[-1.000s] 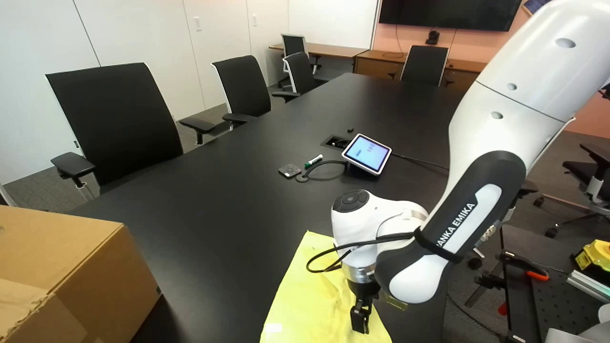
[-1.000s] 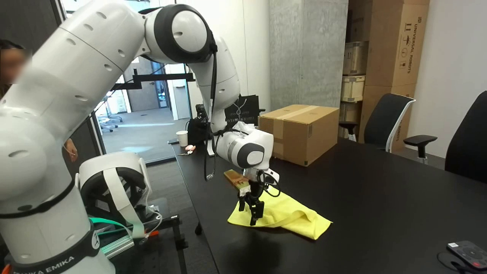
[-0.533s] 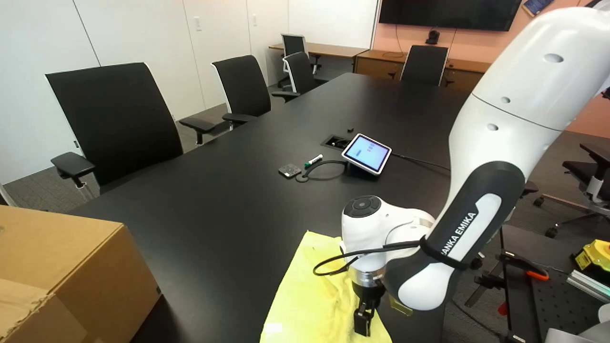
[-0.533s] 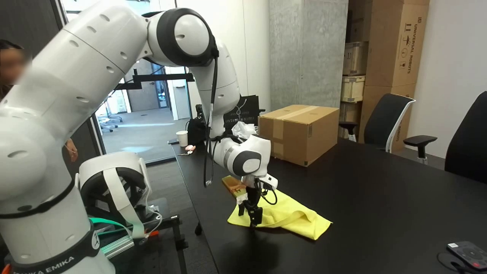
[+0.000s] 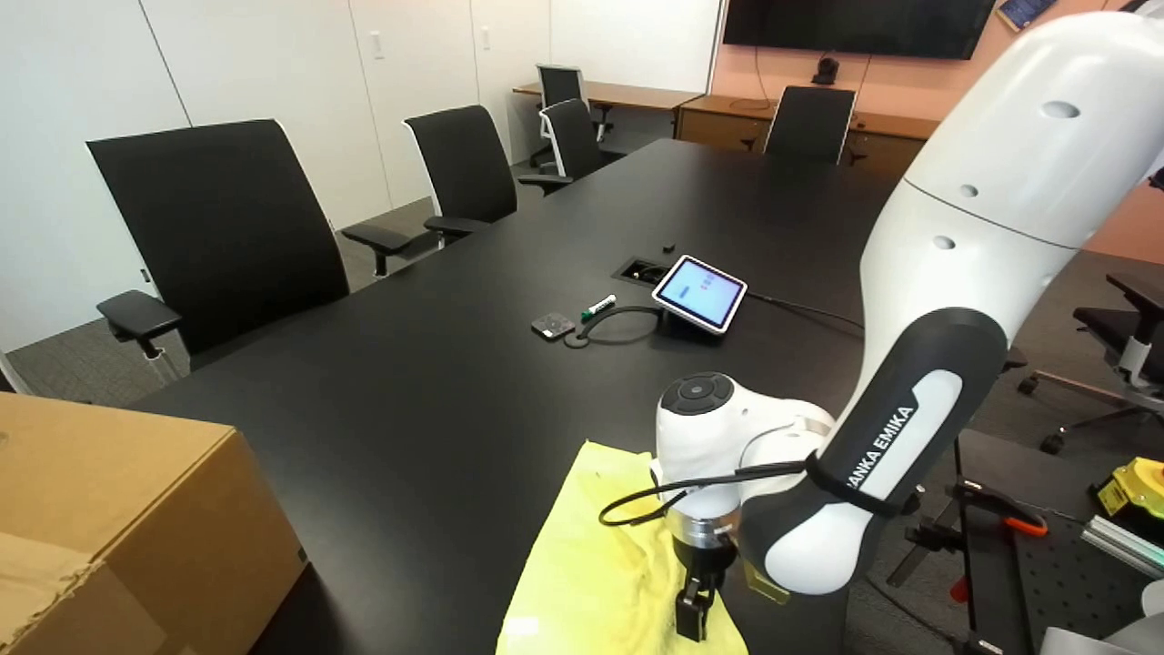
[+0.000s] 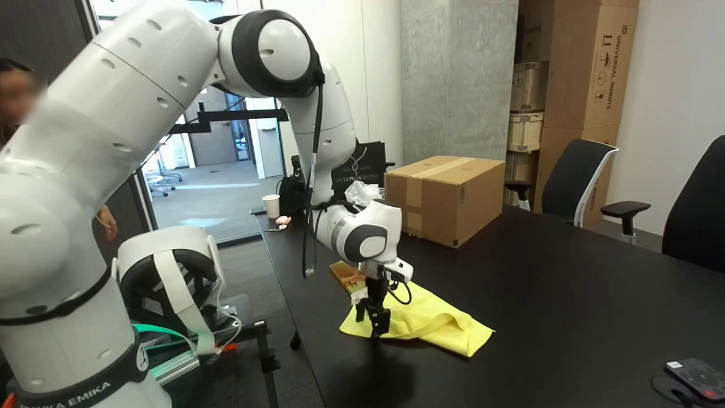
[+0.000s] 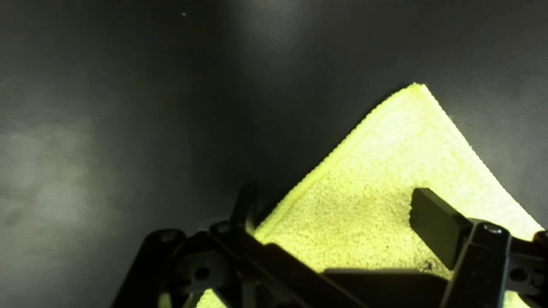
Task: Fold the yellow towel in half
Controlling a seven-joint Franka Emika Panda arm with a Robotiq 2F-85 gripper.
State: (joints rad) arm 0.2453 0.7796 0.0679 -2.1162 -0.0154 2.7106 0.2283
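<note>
The yellow towel (image 5: 582, 564) lies on the dark table, in both exterior views (image 6: 433, 311). It has wrinkles, and one part is folded over at its right side in an exterior view. One corner area of the towel (image 7: 385, 154) fills the middle right of the wrist view. My gripper (image 6: 369, 324) is open and points down at the towel's near edge; it also shows in an exterior view (image 5: 691, 623). In the wrist view my gripper (image 7: 334, 196) has one finger over the towel and the other just past its edge, over the bare table. Nothing is held between the fingers.
A large tan cardboard box (image 6: 447, 195) stands on the table beyond the towel. A small brownish-yellow block (image 6: 345, 275) lies right behind the gripper. A tablet (image 5: 700, 293), a marker (image 5: 598, 307) and a remote (image 6: 699, 378) lie farther along the table.
My gripper has come down closer to the towel and shifted slightly toward the table's edge, mostly in the first half second. The towel has not visibly moved.
</note>
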